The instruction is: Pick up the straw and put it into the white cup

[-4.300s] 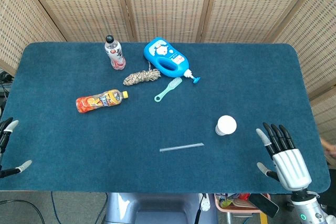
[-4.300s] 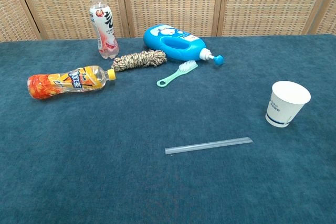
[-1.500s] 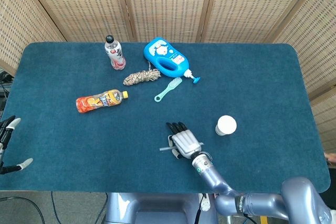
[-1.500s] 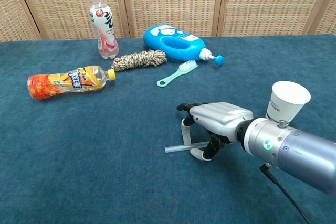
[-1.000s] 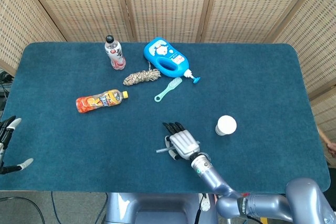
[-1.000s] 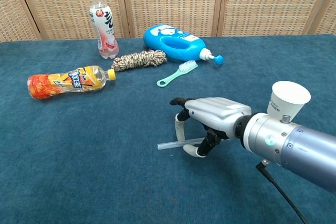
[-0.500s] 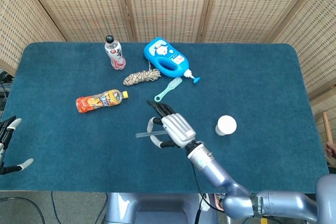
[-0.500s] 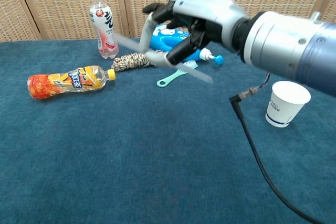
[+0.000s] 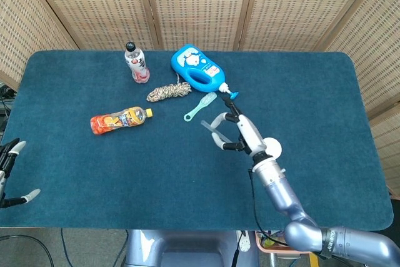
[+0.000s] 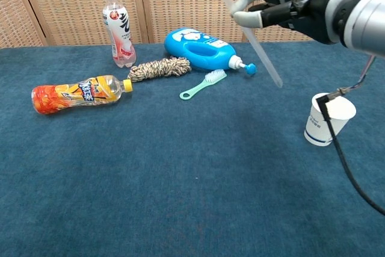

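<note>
My right hand [image 10: 295, 5] is raised high above the table and pinches the clear straw [image 10: 260, 52]. The straw slants steeply, its lower end pointing down to the right, above and left of the white cup [image 10: 328, 121]. In the head view the right hand [image 9: 240, 130] hovers just left of the white cup [image 9: 274, 149], which the wrist partly covers, and a short piece of the straw [image 9: 208, 125] sticks out to the left. A black cable hangs across the cup in the chest view. My left hand [image 9: 9, 173] shows at the table's left edge with its fingers apart, holding nothing.
At the back left lie an orange drink bottle [image 9: 120, 120], a rope bundle [image 9: 169, 91], a teal brush [image 9: 200, 105] and a blue detergent bottle [image 9: 197, 70]. A pink bottle [image 9: 137, 64] stands upright there. Wicker screens close off the back.
My right hand has lifted the straw off the table and carried it to the right, up beside the cup. The straw has turned from flat to a steep slant.
</note>
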Action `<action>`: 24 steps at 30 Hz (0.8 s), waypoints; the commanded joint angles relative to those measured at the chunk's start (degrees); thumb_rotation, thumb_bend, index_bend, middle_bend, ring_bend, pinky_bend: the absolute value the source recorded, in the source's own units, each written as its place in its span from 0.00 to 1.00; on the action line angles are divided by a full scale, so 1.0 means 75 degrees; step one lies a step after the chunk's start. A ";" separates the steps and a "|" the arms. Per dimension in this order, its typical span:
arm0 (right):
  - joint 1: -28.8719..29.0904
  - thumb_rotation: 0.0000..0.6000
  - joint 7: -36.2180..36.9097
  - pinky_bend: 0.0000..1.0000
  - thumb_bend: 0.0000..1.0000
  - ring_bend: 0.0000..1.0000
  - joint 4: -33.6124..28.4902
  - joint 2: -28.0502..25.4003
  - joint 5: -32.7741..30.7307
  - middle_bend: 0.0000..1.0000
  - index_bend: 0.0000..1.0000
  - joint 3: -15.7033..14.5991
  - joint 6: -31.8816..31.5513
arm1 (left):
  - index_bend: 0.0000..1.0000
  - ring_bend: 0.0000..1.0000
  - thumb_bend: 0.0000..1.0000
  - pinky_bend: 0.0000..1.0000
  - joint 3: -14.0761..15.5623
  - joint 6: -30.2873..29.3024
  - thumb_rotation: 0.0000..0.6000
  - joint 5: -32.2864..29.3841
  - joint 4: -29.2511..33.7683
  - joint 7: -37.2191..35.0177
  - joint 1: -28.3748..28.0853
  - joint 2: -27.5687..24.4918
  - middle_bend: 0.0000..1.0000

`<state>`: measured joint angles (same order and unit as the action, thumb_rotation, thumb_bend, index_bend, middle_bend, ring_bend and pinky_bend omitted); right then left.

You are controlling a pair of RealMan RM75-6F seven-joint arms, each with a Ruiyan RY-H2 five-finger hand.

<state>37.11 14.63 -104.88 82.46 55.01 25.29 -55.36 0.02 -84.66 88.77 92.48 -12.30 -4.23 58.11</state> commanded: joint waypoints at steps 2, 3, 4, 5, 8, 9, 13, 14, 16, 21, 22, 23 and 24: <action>-0.0435 1.00 0.0979 0.00 0.48 0.00 0.0534 -0.0284 0.0291 0.00 0.68 -0.0045 0.0314 | 0.00 0.00 0.10 0.00 0.0012 0.0017 1.00 0.0016 0.0019 0.0040 -0.0009 -0.0002 0.00; -0.0475 1.00 0.1128 0.00 0.48 0.00 0.0635 -0.0296 0.0384 0.00 0.68 -0.0071 0.0349 | 0.00 0.00 0.10 0.00 0.0016 0.0018 1.00 0.0021 0.0027 0.0051 -0.0009 0.0000 0.00; -0.0508 1.00 0.1244 0.00 0.48 0.00 0.0725 -0.0308 0.0479 0.00 0.68 -0.0100 0.0372 | 0.00 0.00 0.10 0.00 0.0017 0.0014 1.00 0.0022 0.0029 0.0063 -0.0006 0.0002 0.00; -0.0550 1.00 0.1362 0.00 0.48 0.00 0.0838 -0.0320 0.0594 0.00 0.68 -0.0156 0.0393 | 0.00 0.00 0.10 0.00 0.0018 0.0015 1.00 0.0019 0.0032 0.0079 -0.0006 0.0005 0.00; -0.0628 1.00 0.1487 0.00 0.48 0.00 0.1041 -0.0343 0.0809 0.00 0.68 -0.0286 0.0391 | 0.00 0.00 0.10 0.00 0.0016 0.0037 1.00 0.0003 0.0032 0.0103 -0.0014 0.0016 0.00; -0.0654 1.00 0.1528 0.00 0.48 0.00 0.1142 -0.0348 0.0896 0.00 0.68 -0.0336 0.0384 | 0.00 0.00 0.10 0.00 0.0013 0.0053 1.00 -0.0011 0.0031 0.0125 -0.0020 0.0023 0.00; -0.0701 1.00 0.1739 0.00 0.48 0.00 0.1401 -0.0344 0.1000 0.00 0.68 -0.0390 0.0400 | 0.00 0.00 0.10 0.00 0.0007 0.0069 1.00 -0.0025 0.0054 0.0178 -0.0030 0.0030 0.00; -0.0706 1.00 0.1786 0.00 0.48 0.00 0.1484 -0.0354 0.1023 0.00 0.68 -0.0409 0.0427 | 0.00 0.00 0.10 0.00 0.0003 0.0058 1.00 -0.0027 0.0061 0.0184 -0.0027 0.0030 0.00; -0.0710 1.00 0.1837 0.00 0.48 0.00 0.1585 -0.0359 0.1052 0.00 0.68 -0.0437 0.0457 | 0.00 0.00 0.10 0.00 0.0001 0.0053 1.00 -0.0035 0.0067 0.0184 -0.0022 0.0028 0.00; -0.0723 1.00 0.2054 0.00 0.48 0.00 0.1928 -0.0261 0.1086 0.00 0.68 -0.0528 0.0535 | 0.00 0.00 0.10 0.00 0.0006 0.0069 1.00 -0.0030 0.0072 0.0209 -0.0031 0.0032 0.00; -0.0720 1.00 0.2078 0.00 0.48 0.00 0.1961 -0.0243 0.1087 0.00 0.68 -0.0534 0.0543 | 0.00 0.00 0.10 0.00 0.0005 0.0065 1.00 -0.0032 0.0073 0.0211 -0.0029 0.0033 0.00; -0.0714 1.00 0.2108 0.00 0.48 0.00 0.2007 -0.0217 0.1091 0.00 0.68 -0.0544 0.0555 | 0.00 0.00 0.10 0.00 0.0002 0.0060 1.00 -0.0036 0.0072 0.0215 -0.0027 0.0035 0.00; -0.0707 1.00 0.2128 0.00 0.48 0.00 0.2053 -0.0192 0.1101 0.00 0.68 -0.0557 0.0566 | 0.00 0.00 0.10 0.00 -0.0002 0.0061 1.00 -0.0044 0.0072 0.0214 -0.0027 0.0036 0.00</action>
<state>31.75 30.39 -89.78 80.79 63.19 21.25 -51.25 0.02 -84.20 88.45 93.02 -10.69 -4.44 58.37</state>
